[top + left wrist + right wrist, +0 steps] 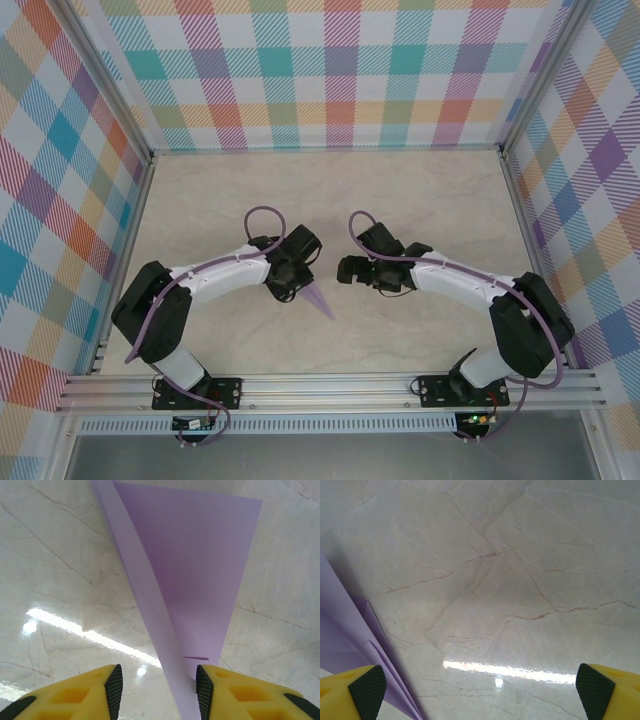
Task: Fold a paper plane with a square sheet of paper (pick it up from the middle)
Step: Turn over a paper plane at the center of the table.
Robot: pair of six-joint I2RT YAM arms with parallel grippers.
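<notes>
Where the desk ends, plaid walls (340, 70) in teal, orange, purple and white close it in on three sides, with aluminium rails (330, 385) along the near edge carrying both arm bases. The desk (420, 200) itself is pale, glossy marble-patterned stone with thin brown veins, and a streak of lamp glare lies across it. Both arms bend inward so their heads nearly face each other at mid-desk. The right end effector (480, 690) hovers over bare stone with its fingers spread wide. The left end effector (158, 687) is partly closed. The paper plane (195, 570), a lavender dart, runs between its black pads (114, 684), close against the right-hand one and well clear of the other. From above, the plane's sharp tip juts out from under the left end effector toward the near right.
</notes>
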